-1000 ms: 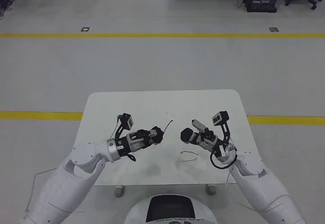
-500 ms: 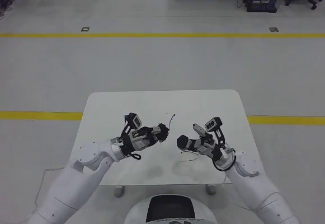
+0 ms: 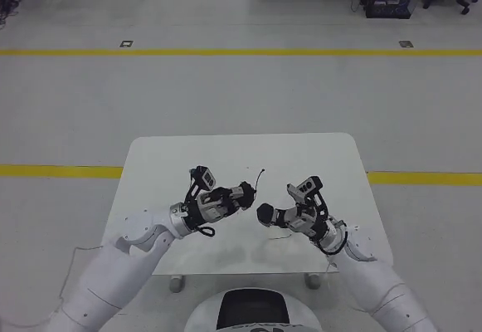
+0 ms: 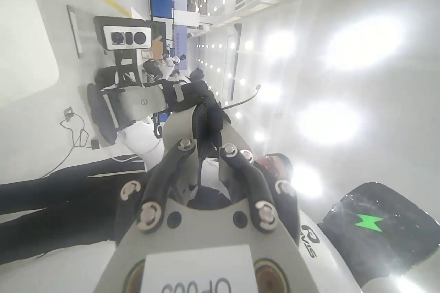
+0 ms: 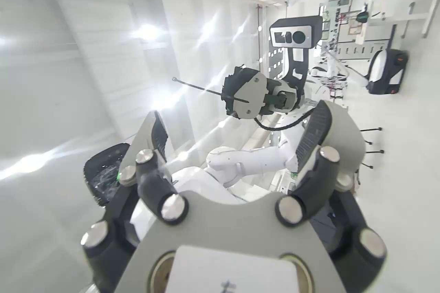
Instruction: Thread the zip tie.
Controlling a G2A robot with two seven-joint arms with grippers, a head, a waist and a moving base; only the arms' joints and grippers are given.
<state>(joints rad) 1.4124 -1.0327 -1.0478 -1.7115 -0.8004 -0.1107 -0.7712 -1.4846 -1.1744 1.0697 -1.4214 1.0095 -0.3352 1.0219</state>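
Over the table's (image 3: pixel 224 153) middle, the left gripper (image 3: pixel 246 194) pinched a thin black zip tie (image 3: pixel 258 178) beside the wide-open, empty right gripper (image 3: pixel 263 214).

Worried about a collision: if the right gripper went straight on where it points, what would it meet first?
Probably the left gripper, shut on the zip tie, which sits dead ahead of the open right gripper; depth between them is unclear.

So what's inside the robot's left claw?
A thin black zip tie, pinched in the shut left gripper. Its head end pokes out. The stretch inside the grip is covered, so it can't be seen.
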